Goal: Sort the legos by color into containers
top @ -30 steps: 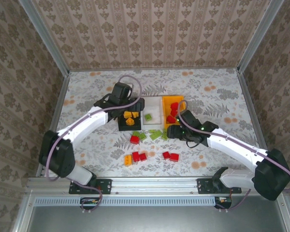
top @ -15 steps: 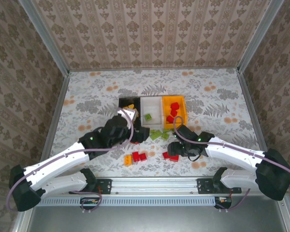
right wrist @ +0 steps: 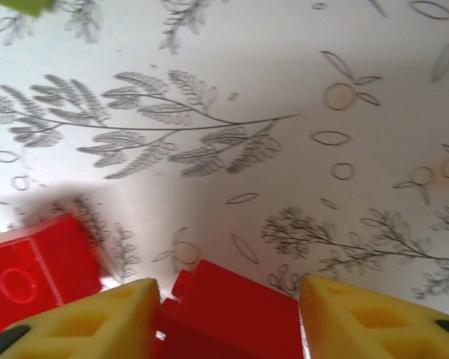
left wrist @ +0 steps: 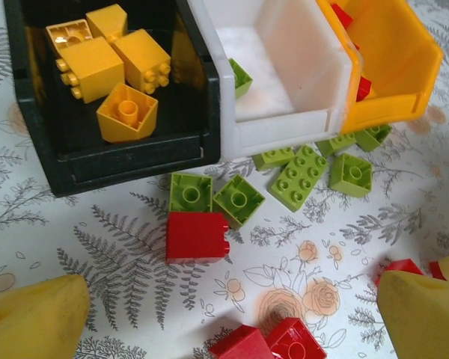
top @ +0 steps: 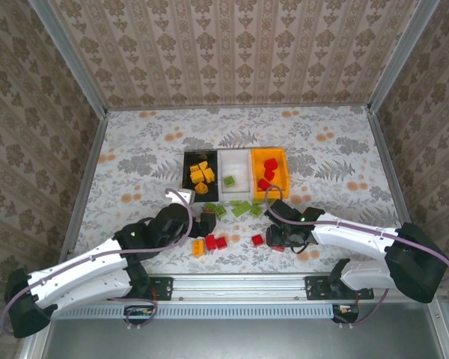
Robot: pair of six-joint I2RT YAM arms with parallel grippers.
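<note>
The black bin [top: 187, 178] holds several orange-yellow legos [left wrist: 123, 112]. One green lego [left wrist: 239, 75] lies in the white bin [top: 238, 163], and the orange bin [top: 280, 166] holds red ones [top: 266, 179]. Loose green legos [left wrist: 299, 176] lie in front of the bins, with a red lego [left wrist: 197, 236] beside them. My left gripper [left wrist: 228, 320] hangs open above two more red legos [left wrist: 273, 340]. On the table, a red lego [right wrist: 236, 314] sits between the fingers of my right gripper [top: 278, 241], which are closing on it. Another red lego [right wrist: 37, 269] lies just left of it.
An orange-yellow lego [top: 198, 247] lies near the front rail beside the red pair [top: 215, 241]. The three bins stand side by side at mid-table. Patterned walls enclose the floral tabletop [top: 337, 149] on three sides.
My left arm has pulled back from over the black bin to the loose legos near the front. My right gripper has dropped from the orange bin's front onto the red legos and is closing round one.
</note>
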